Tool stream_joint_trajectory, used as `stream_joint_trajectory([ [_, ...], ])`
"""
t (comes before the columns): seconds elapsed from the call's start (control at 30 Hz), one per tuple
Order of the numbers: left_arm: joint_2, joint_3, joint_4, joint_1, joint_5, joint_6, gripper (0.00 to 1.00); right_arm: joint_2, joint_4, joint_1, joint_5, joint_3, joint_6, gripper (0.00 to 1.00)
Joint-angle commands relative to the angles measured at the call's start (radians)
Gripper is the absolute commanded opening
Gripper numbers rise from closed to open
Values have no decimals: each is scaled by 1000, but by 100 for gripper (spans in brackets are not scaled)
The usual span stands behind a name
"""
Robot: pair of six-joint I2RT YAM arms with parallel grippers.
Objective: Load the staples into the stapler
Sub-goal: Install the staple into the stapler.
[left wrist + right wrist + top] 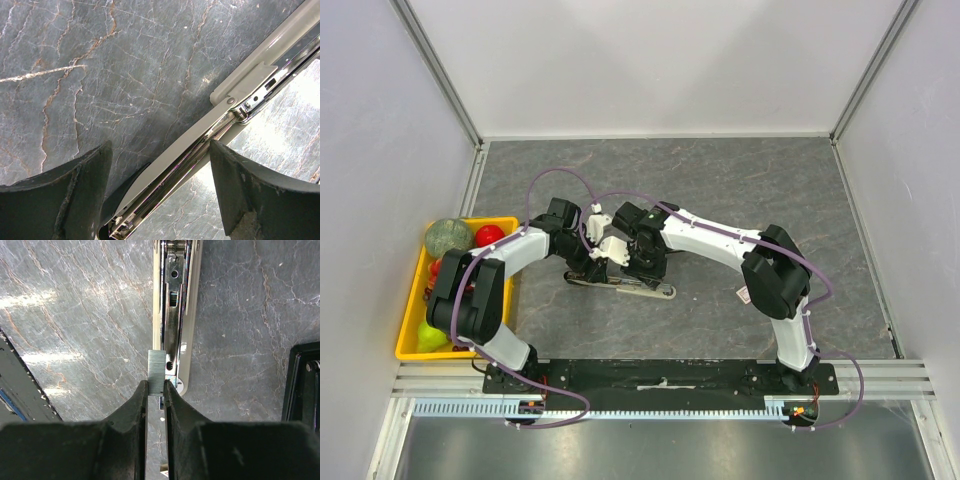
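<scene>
The stapler (642, 289) lies opened out flat on the grey table, with its chrome magazine channel (175, 315) facing up. My right gripper (156, 386) is shut on a short grey strip of staples (156, 371), held upright just left of the channel's near end. My left gripper (160, 150) stands open with a finger (75, 195) on each side of the stapler's arm (200, 135); the spring inside it shows and neither finger visibly touches it. In the top view both grippers meet over the stapler, left (592, 262) and right (638, 262). A small white and pink box (744, 294) peeks out under the right arm.
A yellow bin (412, 300) at the table's left edge holds a green melon (448, 236), a red ball (489, 236) and other fruit. White walls close in the table at the back and on both sides. A black part (305, 380) sits behind the stapler, by its right end.
</scene>
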Motion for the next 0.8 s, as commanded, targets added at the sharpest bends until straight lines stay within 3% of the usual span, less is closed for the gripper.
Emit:
stream_joint_trajectory([
  [0.0, 12, -22, 18, -2, -72, 21, 84, 7, -36, -5, 19, -14, 16, 12],
  [0.77, 11, -23, 18, -2, -71, 21, 84, 37, -11, -7, 82, -13, 27, 11],
])
